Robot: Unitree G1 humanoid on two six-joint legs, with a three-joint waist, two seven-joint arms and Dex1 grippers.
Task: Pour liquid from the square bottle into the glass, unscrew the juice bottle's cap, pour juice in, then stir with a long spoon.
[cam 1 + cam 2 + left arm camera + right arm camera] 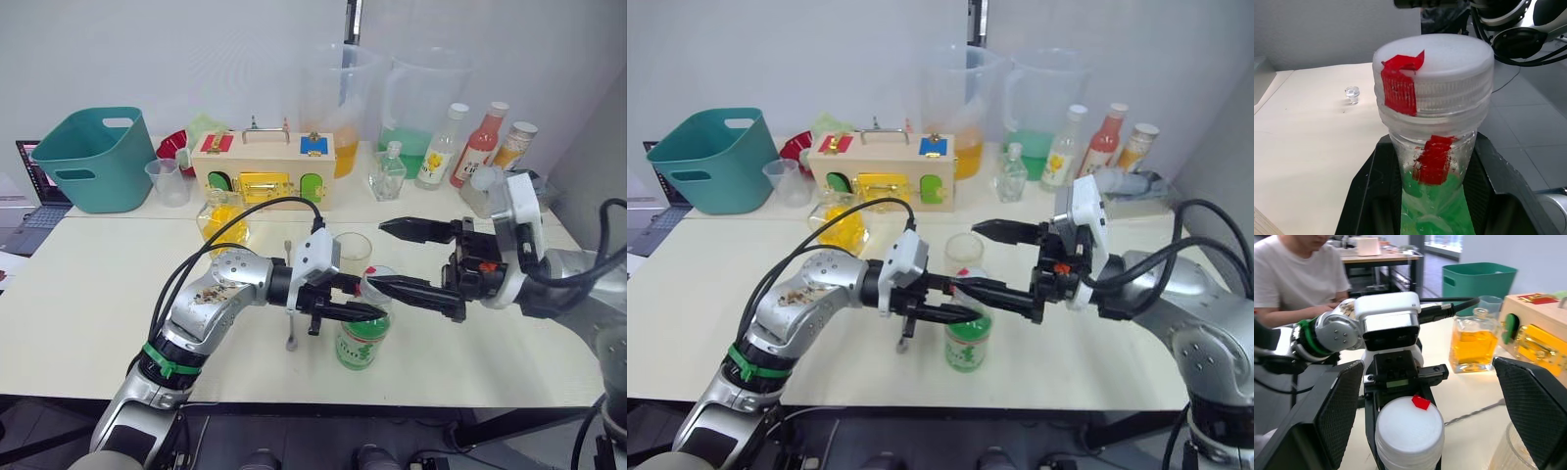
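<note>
So far, by what can be seen:
Square bottle (221, 217): set down at 10 o'clock from the glass (354, 252), yellow liquid inside; whether any was poured cannot be told.
Juice bottle (361, 338): clamped below the neck by the left gripper (367, 311), at 6 o'clock from the glass.
Cap (1433, 78): screwed on.
Right gripper (390, 257): spread wide around the cap, nothing held.
Long spoon (290, 294): left flat, untouched.
Remaining: unscrewing, juice, stirring.

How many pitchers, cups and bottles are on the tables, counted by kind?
Pitchers: 2, yellow-filled pitcher, green-filled pitcher
Cups: 2, glass, measuring cup
Bottles: 6, juice bottle, square bottle, small clear bottle, white-labelled bottle, red bottle, orange bottle
Total: 10
</note>
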